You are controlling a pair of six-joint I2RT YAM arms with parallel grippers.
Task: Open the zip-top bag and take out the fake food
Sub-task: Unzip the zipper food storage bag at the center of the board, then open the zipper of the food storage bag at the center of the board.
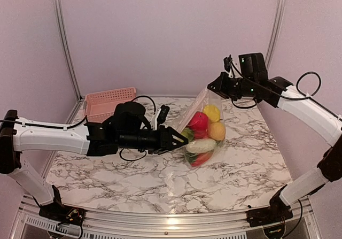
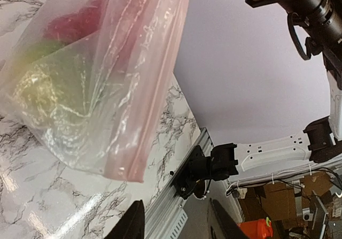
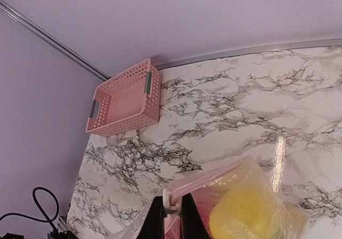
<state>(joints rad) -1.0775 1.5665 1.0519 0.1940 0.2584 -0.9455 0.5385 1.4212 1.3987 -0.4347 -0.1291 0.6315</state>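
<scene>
The zip-top bag hangs tilted over the marble table, its bottom resting on the surface. Inside is the fake food: a red piece, a yellow one, an orange one and a cream one. My right gripper is shut on the bag's top corner; in the right wrist view my right gripper pinches a white tab at the end of the pink zip strip. My left gripper is beside the bag's lower left edge; in the left wrist view my left gripper is open and holds nothing, with the bag above it.
A pink slatted basket stands at the back left of the table, also seen in the right wrist view as the basket. A metal rail runs along the table's near edge. Purple walls close in the back and sides.
</scene>
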